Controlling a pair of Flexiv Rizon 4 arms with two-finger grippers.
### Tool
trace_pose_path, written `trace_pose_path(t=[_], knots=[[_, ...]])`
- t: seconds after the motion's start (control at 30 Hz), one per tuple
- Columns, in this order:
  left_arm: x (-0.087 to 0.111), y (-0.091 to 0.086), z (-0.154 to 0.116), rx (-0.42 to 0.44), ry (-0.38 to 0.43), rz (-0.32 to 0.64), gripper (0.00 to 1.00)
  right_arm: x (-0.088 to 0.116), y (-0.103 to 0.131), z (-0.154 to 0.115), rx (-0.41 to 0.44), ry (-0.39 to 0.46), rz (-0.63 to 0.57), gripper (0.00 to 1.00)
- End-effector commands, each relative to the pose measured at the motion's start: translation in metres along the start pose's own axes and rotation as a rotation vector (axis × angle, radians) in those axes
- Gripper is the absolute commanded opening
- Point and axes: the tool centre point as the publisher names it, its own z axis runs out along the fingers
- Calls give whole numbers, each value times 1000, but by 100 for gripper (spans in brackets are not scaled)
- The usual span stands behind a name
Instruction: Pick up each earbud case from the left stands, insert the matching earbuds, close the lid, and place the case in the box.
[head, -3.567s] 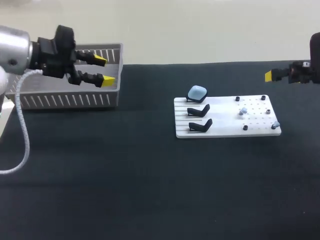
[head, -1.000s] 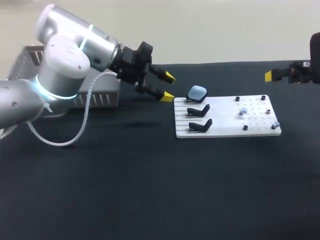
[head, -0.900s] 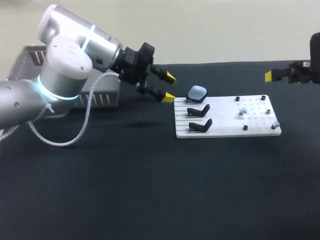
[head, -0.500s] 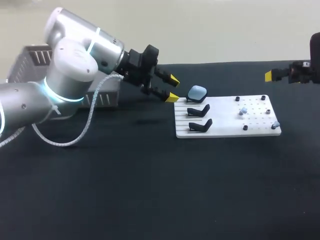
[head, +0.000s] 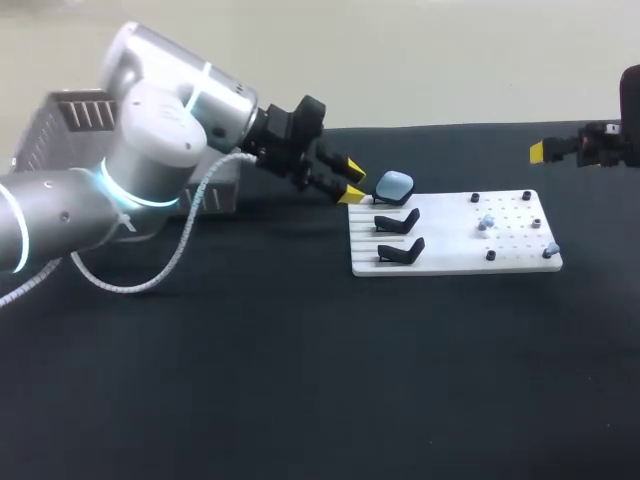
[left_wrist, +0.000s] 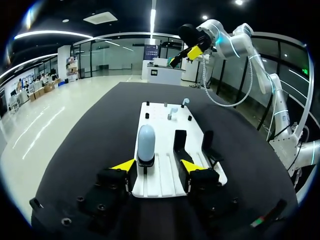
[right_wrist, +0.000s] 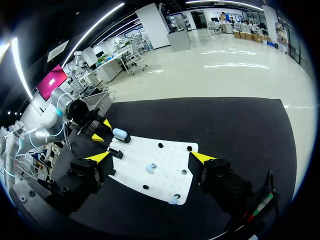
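A pale blue earbud case (head: 393, 185) sits shut on the rearmost of three black stands on the white plate (head: 455, 240). The two nearer stands (head: 397, 221) (head: 400, 251) are bare. My left gripper (head: 352, 183) is just left of the case, open and not touching it. In the left wrist view the case (left_wrist: 146, 145) stands just ahead of the left gripper (left_wrist: 156, 166), nearer one fingertip (left_wrist: 125, 164). Small pale blue earbuds (head: 487, 222) (head: 550, 250) rest on the plate's pegged right half. My right gripper (right_wrist: 150, 157) hovers open to the right of the plate (right_wrist: 165, 172), far right in the head view.
A grey slatted basket (head: 70, 112) stands at the back left, partly hidden behind my left arm. Short black pegs (head: 475, 197) (head: 527, 195) stick up from the plate's right half. Dark tabletop spreads in front of the plate.
My left arm has swung right from the basket to the case on the rear stand, and its fingers have drawn closer together. The right arm has not moved.
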Motion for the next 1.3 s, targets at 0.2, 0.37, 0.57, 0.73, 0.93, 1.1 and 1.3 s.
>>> trace_pose_path(t=[0.2,0.37,0.57,0.73,0.93,1.1,1.3], knots=[[1,10,12,22,3,1,60,0,0,0,1,0,-1,100],[1,11,17,26,7,5,64,0,0,0,1,0,-1,100],[-1,15,20,15,12,9,57,0,0,0,1,0,-1,100],[-5,16,22,6,9,22,51,0,0,0,1,0,-1,100],[-7,15,24,11,4,33,52,0,0,0,1,0,-1,100],[-6,15,26,14,0,32,53,0,0,0,1,0,-1,100],[-6,14,30,13,-13,30,51,0,0,0,1,0,-1,100]])
